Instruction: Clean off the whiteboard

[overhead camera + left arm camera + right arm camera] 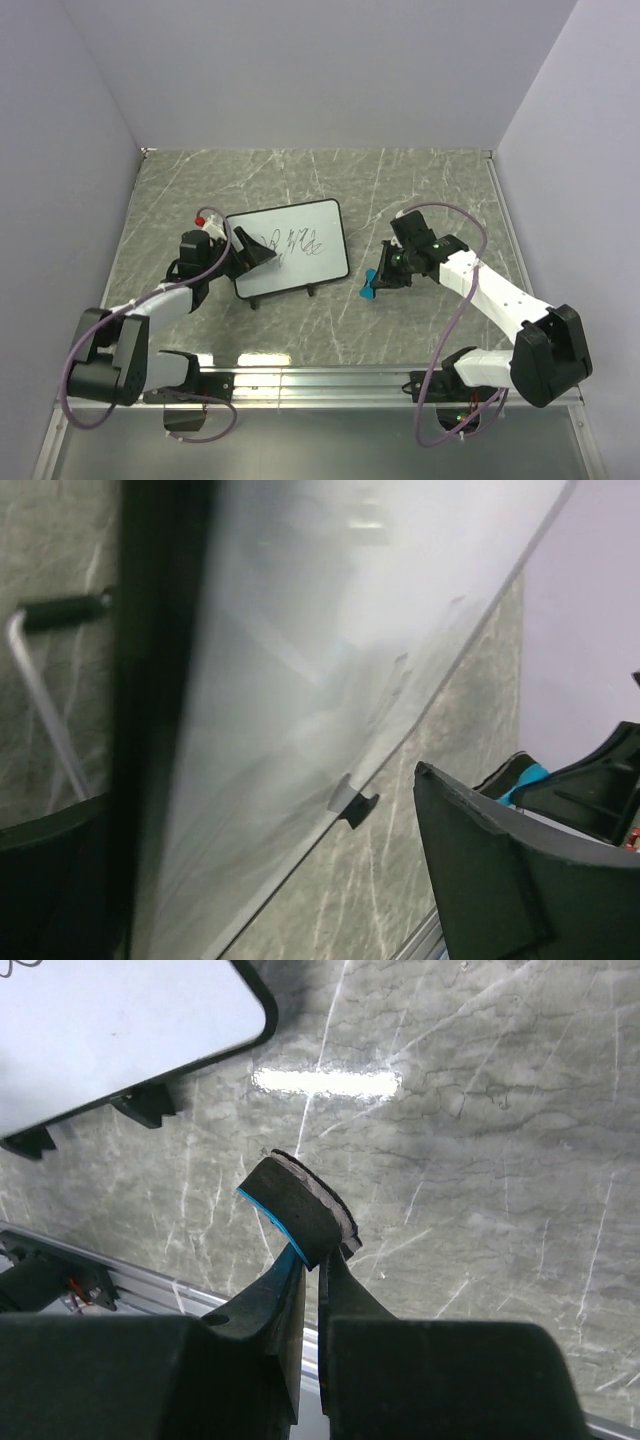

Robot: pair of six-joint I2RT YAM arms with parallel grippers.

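Mid-left on the table (430, 190), the whiteboard (300, 268) is sitting scribbled. L gripper (252, 252) is straddling its left edge, jaws released, prob. to steady it. R gripper (385, 273) is clenching the blue eraser (369, 287) beside its right edge, ready for wiping.

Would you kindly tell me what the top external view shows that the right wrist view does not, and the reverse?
Only the top external view: the whole whiteboard with its full scribble, the left pincer straddling its left edge, and a red-capped object beside that arm's wrist. Only the right wrist view: the dark felt face of the blue eraser, pinched in the right pincer. Both: the eraser, the board's near right corner with its feet, and the marbled table.
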